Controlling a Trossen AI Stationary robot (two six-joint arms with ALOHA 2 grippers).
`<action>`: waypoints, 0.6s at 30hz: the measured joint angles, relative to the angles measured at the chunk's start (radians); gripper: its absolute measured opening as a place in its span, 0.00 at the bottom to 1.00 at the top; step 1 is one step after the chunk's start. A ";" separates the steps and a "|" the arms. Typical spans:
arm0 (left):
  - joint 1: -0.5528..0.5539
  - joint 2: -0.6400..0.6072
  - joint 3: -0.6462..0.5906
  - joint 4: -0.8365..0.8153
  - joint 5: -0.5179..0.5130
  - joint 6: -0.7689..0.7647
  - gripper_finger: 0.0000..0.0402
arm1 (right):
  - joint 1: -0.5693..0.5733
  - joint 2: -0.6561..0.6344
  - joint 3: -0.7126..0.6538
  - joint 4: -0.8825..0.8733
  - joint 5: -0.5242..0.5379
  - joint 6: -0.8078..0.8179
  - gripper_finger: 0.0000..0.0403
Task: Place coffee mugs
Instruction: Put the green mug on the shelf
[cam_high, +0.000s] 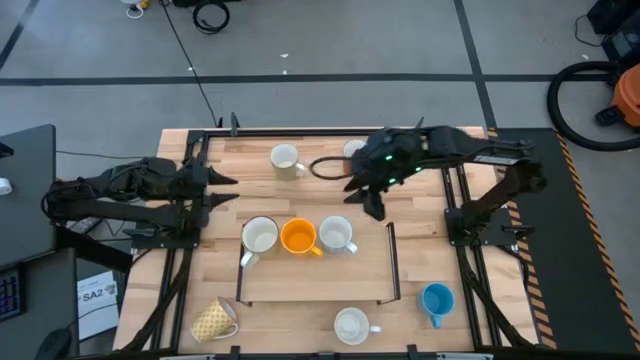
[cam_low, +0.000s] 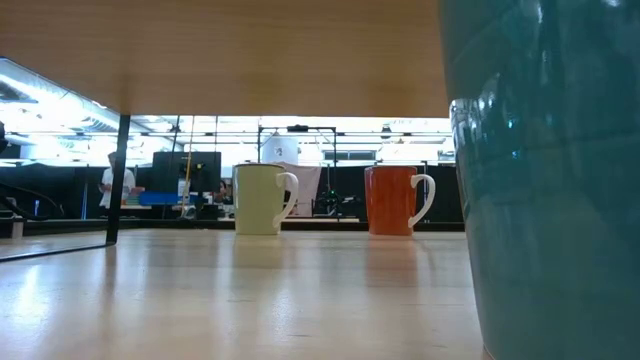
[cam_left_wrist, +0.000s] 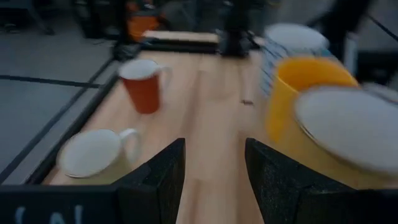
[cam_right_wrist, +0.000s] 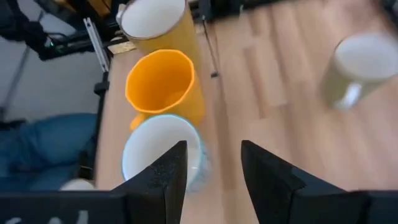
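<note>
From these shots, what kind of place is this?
Probably a robotics lab or workshop: a framed wooden table with two arms, cables across the bare floor, monitors and equipment racks in the room behind.

a robotics lab: a framed wooden table (cam_high: 320, 290) on grey concrete floor (cam_high: 330, 40), monitors (cam_low: 190, 170) and racks behind.

Eight mugs, all upright but the patterned one, on its side. Centre row, touching: cream mug (cam_high: 260, 236), orange mug (cam_high: 298, 237), white mug (cam_high: 335, 234). Far side: cream mug (cam_high: 285, 158), plus reddish-brown mug (cam_left_wrist: 142, 85), partly hidden from above. Near edge: yellow patterned mug (cam_high: 213, 320) left, white mug (cam_high: 351, 325) mid, blue mug (cam_high: 436, 299) right.
</note>
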 joint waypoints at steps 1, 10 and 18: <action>0.000 0.008 0.000 0.009 -0.032 -0.018 0.43 | 0.000 -0.019 0.000 -0.007 0.015 -0.042 0.39; 0.065 0.166 0.000 0.102 -0.184 -0.149 0.43 | -0.029 -0.214 -0.186 0.036 0.106 -0.174 0.39; 0.335 0.332 0.125 0.129 -0.114 -0.208 0.43 | -0.119 -0.375 -0.475 0.204 0.108 -0.172 0.39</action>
